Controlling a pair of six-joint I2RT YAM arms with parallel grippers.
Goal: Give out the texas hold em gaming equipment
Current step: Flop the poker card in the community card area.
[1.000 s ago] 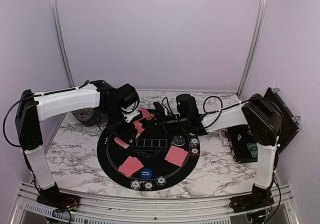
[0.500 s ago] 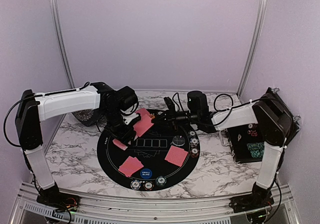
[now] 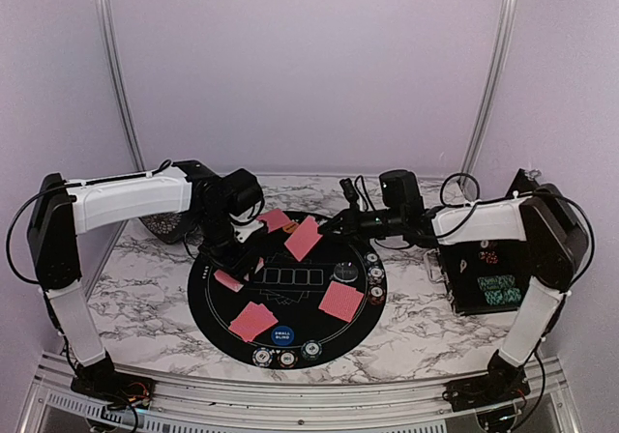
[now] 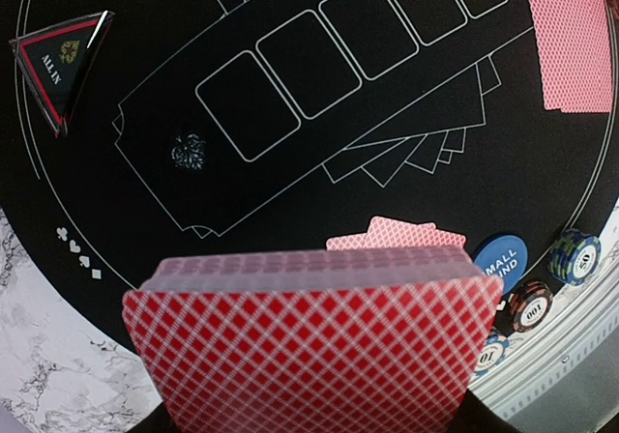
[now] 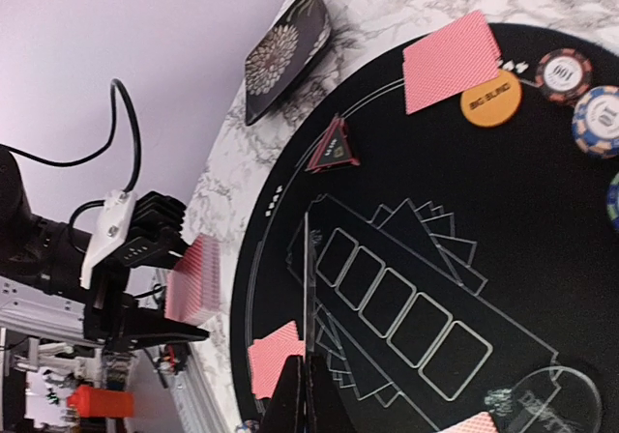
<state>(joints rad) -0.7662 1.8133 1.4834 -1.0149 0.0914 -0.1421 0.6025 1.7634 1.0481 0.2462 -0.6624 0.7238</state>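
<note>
My left gripper (image 3: 235,251) hovers over the left side of the round black mat (image 3: 290,303), shut on a deck of red-backed playing cards (image 4: 309,346). My right gripper (image 3: 329,228) is above the far middle of the mat, shut on a single card (image 3: 303,238), seen edge-on in the right wrist view (image 5: 307,288). Dealt card pairs lie at the far edge (image 3: 274,220), near left (image 3: 253,320) and near right (image 3: 340,301). The black triangular marker (image 4: 58,66) lies at the mat's left edge. The blue button (image 3: 282,334) and the near chips (image 3: 287,359) sit at the front rim.
More chips (image 3: 375,283) and a dark-grey button (image 3: 345,272) rest on the mat's right side. An orange button (image 5: 490,101) lies beside the far cards. The open black chip case (image 3: 488,278) stands at the right. A black flower-patterned pouch (image 3: 160,225) lies at the back left.
My right gripper has drawn back to the right, carrying one card away from the deck. The left gripper and deck have barely moved.
</note>
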